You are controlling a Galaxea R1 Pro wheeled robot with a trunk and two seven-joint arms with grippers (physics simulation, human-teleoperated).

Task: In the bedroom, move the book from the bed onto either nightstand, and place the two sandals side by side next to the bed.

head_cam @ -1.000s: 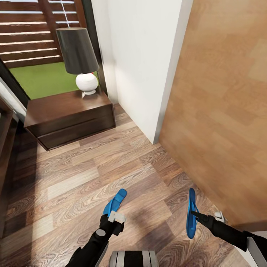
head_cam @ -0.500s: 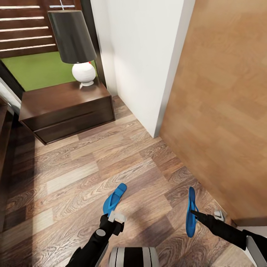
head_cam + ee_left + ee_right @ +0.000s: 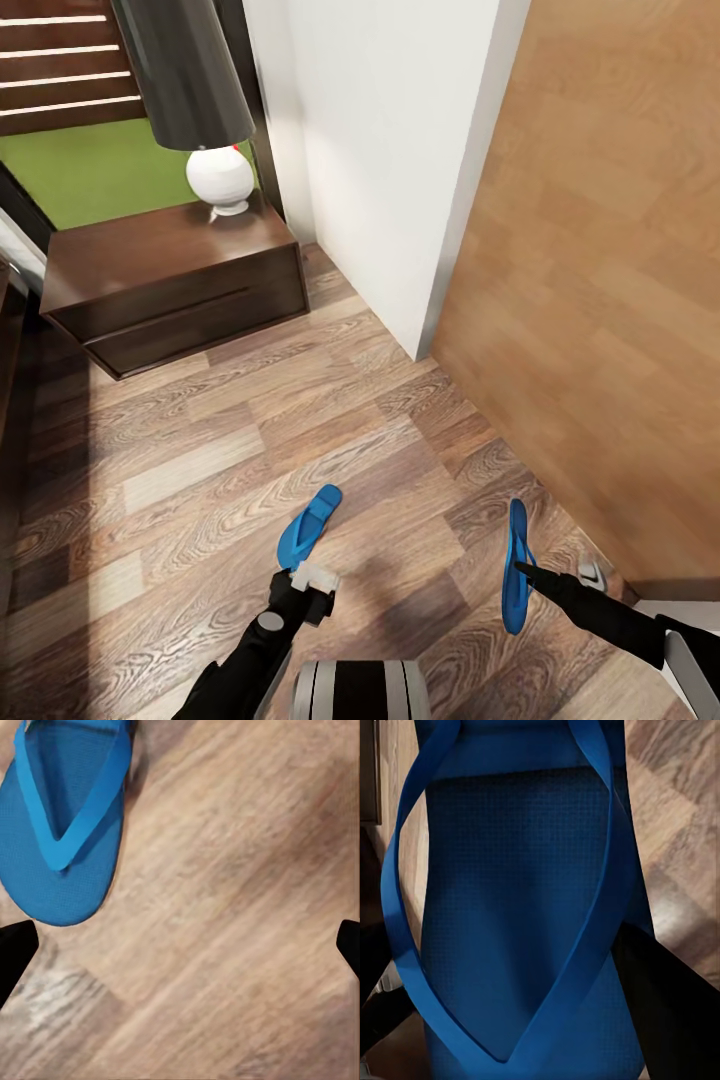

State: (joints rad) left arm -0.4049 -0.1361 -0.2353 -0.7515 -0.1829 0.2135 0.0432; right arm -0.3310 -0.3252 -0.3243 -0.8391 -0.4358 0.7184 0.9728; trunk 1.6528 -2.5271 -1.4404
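One blue sandal (image 3: 308, 528) lies flat on the wood-plank floor, and my left gripper (image 3: 306, 586) hovers just off its toe end. In the left wrist view that sandal (image 3: 64, 832) sits off to one side, while the left gripper (image 3: 180, 949) is open over bare floor. The other sandal (image 3: 516, 568) stands on its edge above the floor at the right, with my right gripper (image 3: 522, 572) shut on it. In the right wrist view this sandal (image 3: 521, 907) lies between the dark fingers (image 3: 675, 1020). A dark-brown nightstand (image 3: 170, 275) stands at the far left. The book and the bed are out of view.
A lamp (image 3: 195, 90) with a dark shade and white base stands on the nightstand. A white wall corner (image 3: 370, 150) juts out ahead, and a large light-wood panel (image 3: 600, 280) lines the right. Open floor (image 3: 230, 440) lies between me and the nightstand.
The whole view has shifted, so the nightstand and lamp now sit higher and further left. Both grippers and both sandals keep nearly the same places relative to me.
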